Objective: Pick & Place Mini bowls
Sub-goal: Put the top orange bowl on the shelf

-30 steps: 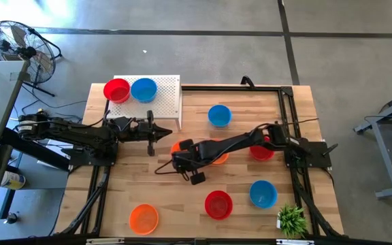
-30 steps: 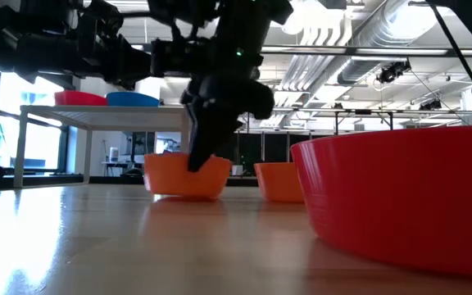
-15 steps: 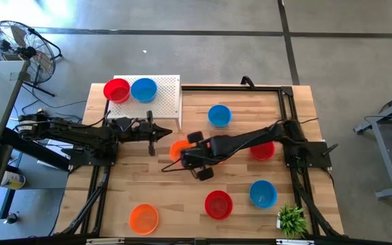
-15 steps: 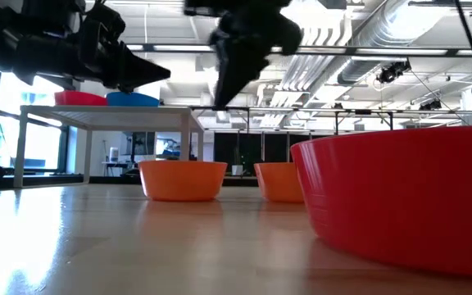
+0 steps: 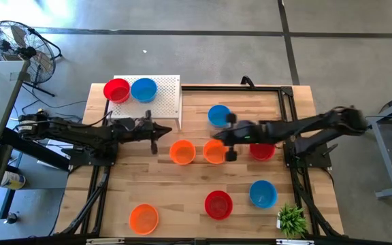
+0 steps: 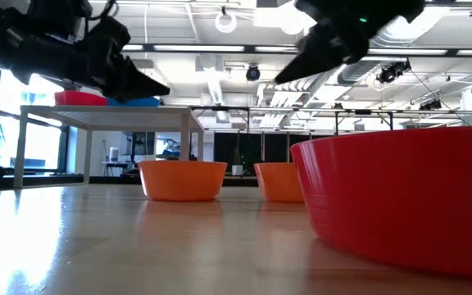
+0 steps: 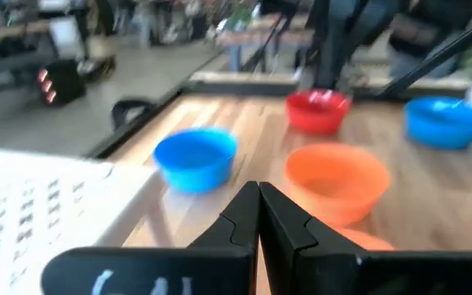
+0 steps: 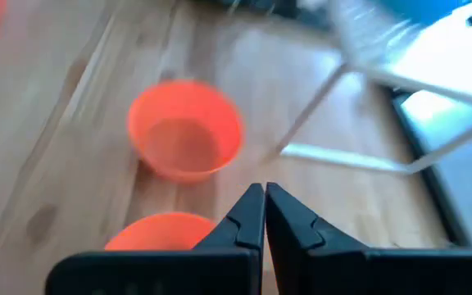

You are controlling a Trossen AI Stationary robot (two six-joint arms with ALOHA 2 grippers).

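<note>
Step in hand, as judged: between picks. Neither arm carries a bowl.

Right gripper [image 5: 229, 136] is raised above the middle of the table [image 5: 182, 197], fingers pressed together with nothing between them (right wrist view shows the tips meeting). It hangs just right of an orange bowl [image 5: 214, 152], with a second orange bowl [image 5: 182, 152] just left of that one. Both stand on the wood, apart from each other.

Left gripper [image 5: 152, 131] is also clenched and empty, hovering at the near right corner of the white stand [image 5: 169, 103].

Where the bowls are:
- On the stand, far left: a red bowl [image 5: 117, 90] and a blue bowl [image 5: 143, 89], side by side.
- Far centre of table: another blue bowl [image 5: 218, 116].
- Right of centre: a red bowl [image 5: 262, 151], partly under the right arm.
- Near edge: a third orange bowl [image 5: 143, 218], a red bowl [image 5: 218, 204], a blue bowl [image 5: 263, 193].

A small green plant [image 5: 291, 220] sits at the near right corner.

Orientation: every bowl is upright, mouth up. They are round, so there is no long axis in plan; the only axis is vertical, and any approach angle on the rim should serve.

Next move, my guess: open the fingers, come down over one rim wall of the nearest orange bowl, close on it, and carry it to the stand. The glossy wall could slip in a shallow pinch.
</note>
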